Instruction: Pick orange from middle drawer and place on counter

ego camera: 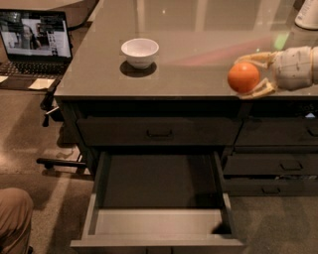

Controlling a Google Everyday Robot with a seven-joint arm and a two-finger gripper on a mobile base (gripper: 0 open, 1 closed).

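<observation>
My gripper [247, 75] reaches in from the right and is shut on the orange [243, 78], one tan finger above it and one below. It holds the orange over the front edge of the counter [198, 39], right of centre. The middle drawer [159, 186] is pulled wide open below, and its dark inside is empty.
A white bowl [140, 51] stands on the counter to the left of the orange. An open laptop [35, 37] sits on a low surface at far left. A white object [308, 15] stands at the counter's back right. A person's knee [12, 218] shows at bottom left. Closed drawer fronts [278, 163] lie right of the open drawer.
</observation>
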